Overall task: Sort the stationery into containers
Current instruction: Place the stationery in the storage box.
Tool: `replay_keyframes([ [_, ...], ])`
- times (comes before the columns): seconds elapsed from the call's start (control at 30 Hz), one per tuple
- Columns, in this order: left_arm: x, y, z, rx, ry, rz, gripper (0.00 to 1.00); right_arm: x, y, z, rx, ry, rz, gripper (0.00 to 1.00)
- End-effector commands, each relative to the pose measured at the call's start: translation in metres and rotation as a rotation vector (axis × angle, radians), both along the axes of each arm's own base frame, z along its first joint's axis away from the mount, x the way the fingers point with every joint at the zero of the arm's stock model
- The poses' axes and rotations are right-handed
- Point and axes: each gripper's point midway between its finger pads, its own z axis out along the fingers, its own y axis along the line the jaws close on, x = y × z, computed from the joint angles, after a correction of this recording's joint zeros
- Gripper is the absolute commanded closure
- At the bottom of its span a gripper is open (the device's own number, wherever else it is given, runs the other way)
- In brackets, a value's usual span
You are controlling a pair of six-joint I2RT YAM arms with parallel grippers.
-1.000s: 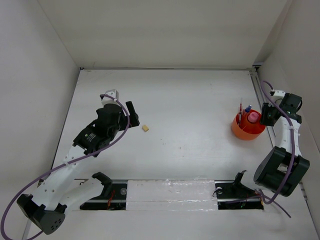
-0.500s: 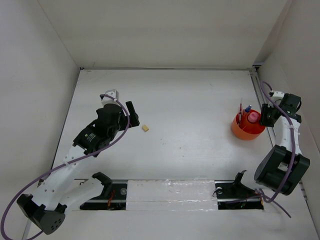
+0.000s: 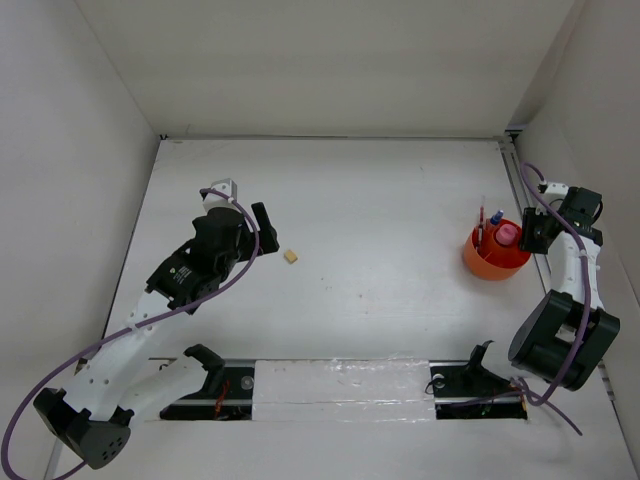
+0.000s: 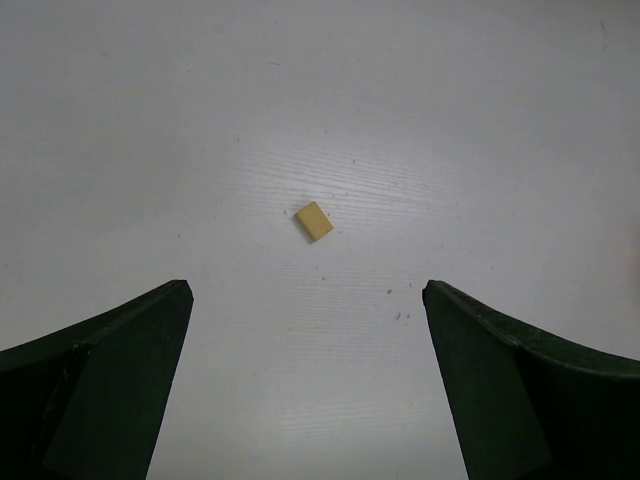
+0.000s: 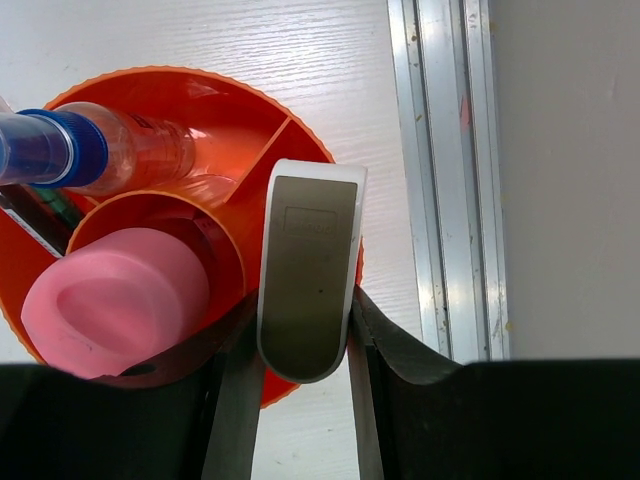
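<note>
Jaws wide, left gripper (image 4: pixel 305 288) near eraser (image 4: pixel 313 221)

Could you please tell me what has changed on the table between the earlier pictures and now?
Nothing visibly changed. The left hand stays open above the tan eraser, which lies where it was. The right hand stays closed on the flat white-edged piece over the orange cup, with the pink-capped tube and blue-capped bottle inside it as before.
</note>
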Motion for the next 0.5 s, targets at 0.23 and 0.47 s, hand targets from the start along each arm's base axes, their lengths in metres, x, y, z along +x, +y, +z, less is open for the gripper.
replay_keyframes([
  [0.23,0.0019,0.0047,0.0064,0.009,-0.024,0.018,0.0,0.0111,-0.0091,0.0296,-0.064,-0.074,0.0,0.53],
  [0.47,0.0019,0.0047,0.0064,0.009,-0.024,0.018,0.0,0.0107,-0.0089,0.0326,-0.069,-0.082,0.0,0.52],
])
